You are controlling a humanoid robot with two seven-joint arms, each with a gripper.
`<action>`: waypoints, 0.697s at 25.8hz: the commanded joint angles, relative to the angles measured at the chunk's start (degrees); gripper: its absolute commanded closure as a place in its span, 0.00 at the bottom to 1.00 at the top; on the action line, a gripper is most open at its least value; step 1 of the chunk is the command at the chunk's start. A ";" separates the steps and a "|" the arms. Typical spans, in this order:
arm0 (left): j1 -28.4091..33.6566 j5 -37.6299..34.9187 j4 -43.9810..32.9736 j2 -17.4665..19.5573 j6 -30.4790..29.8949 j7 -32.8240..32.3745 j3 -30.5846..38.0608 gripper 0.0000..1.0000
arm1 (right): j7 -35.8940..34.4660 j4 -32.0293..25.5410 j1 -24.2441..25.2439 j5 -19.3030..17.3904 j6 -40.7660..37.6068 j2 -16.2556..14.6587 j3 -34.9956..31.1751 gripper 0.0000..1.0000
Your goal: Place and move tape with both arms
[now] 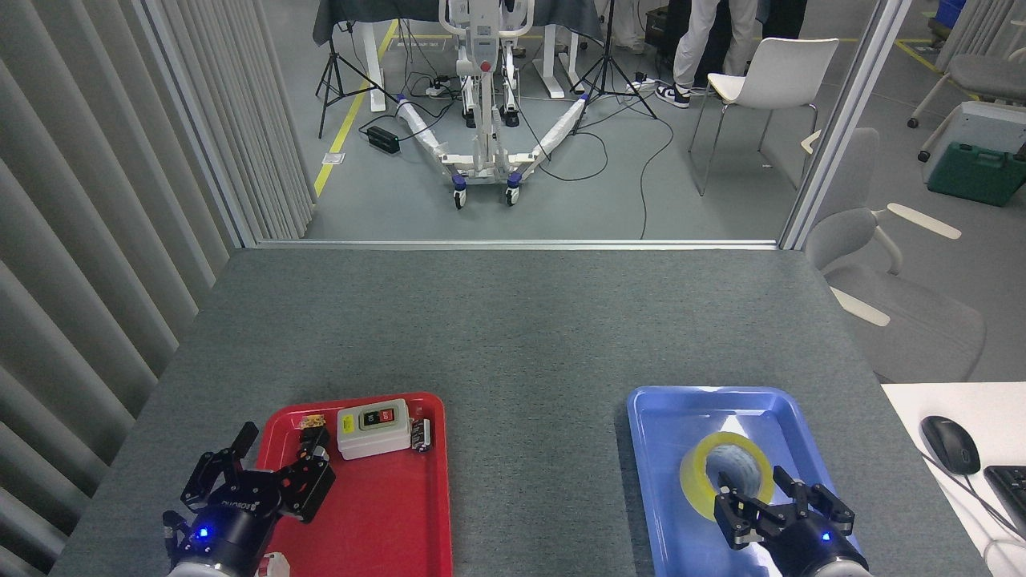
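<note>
The tape [725,474] lies in the blue tray [681,409] at the bench's five o'clock, apparently released. The right gripper [771,506], jaws spread wide, sits at its four o'clock, perhaps touching it. The left gripper [274,467] is spread wide over the red tray [401,513], holding nothing.

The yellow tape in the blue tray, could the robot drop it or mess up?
Maybe. The right gripper has one finger reaching into the hole of the tape, and the roll sits tilted in the blue tray; a grip on the thin wall might slip and let it roll. The left gripper hangs open over the edge of the red tray, close to the switch box, so a careless move could bump it.
</note>
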 commanded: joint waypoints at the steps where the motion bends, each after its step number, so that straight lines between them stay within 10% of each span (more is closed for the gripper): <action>1: 0.21 -1.76 1.20 -0.89 -4.71 0.01 1.82 0.01 | -0.29 -0.04 -0.02 0.11 -0.06 0.01 0.07 0.24; 12: 0.12 2.10 6.21 -0.54 -4.27 -0.95 2.26 0.01 | -5.47 -0.39 -0.11 0.73 0.73 0.10 -0.02 0.22; 18: 0.12 3.51 6.56 -0.45 -5.06 -0.60 2.87 0.01 | -21.47 -1.27 0.69 0.99 -0.15 0.80 -1.95 0.14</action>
